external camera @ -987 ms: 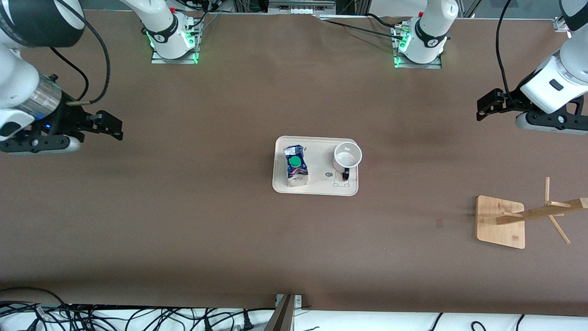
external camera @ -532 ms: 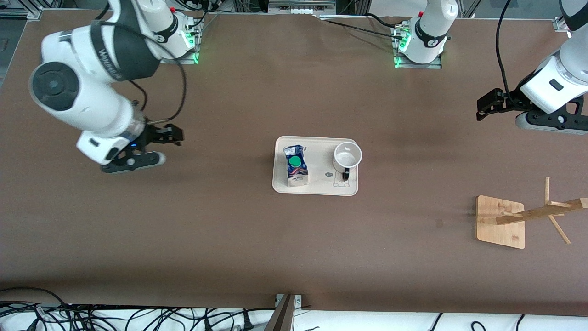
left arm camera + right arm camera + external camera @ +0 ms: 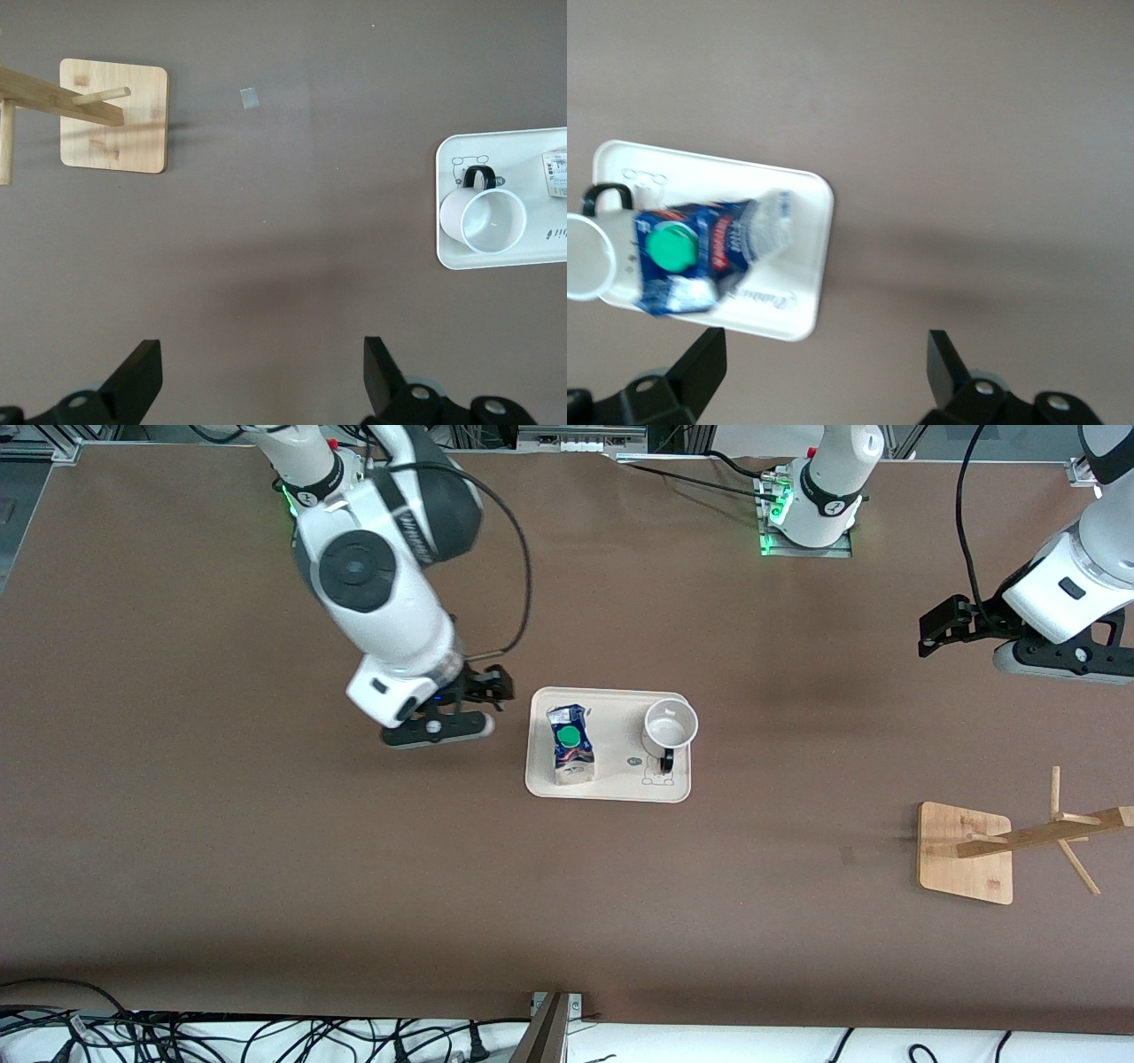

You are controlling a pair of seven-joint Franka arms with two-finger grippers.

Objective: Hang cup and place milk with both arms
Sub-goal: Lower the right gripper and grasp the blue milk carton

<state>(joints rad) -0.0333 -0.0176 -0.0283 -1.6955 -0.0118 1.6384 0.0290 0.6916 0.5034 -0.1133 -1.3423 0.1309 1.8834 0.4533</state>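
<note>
Your right gripper (image 3: 490, 684) has swung in beside the tray (image 3: 540, 779), jaws apart; left gripper (image 3: 932, 631) waits, jaws apart.

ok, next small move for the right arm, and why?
Probably carry the right pincer on over the milk and lower it. It hangs open over bare table beside the tray; the carton stands upright and untouched at that end. The left pincer waits open.

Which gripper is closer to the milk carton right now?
Right. The right gripper, open, hangs beside the tray near the milk carton; the left gripper, open, waits toward its end of the table.
</note>
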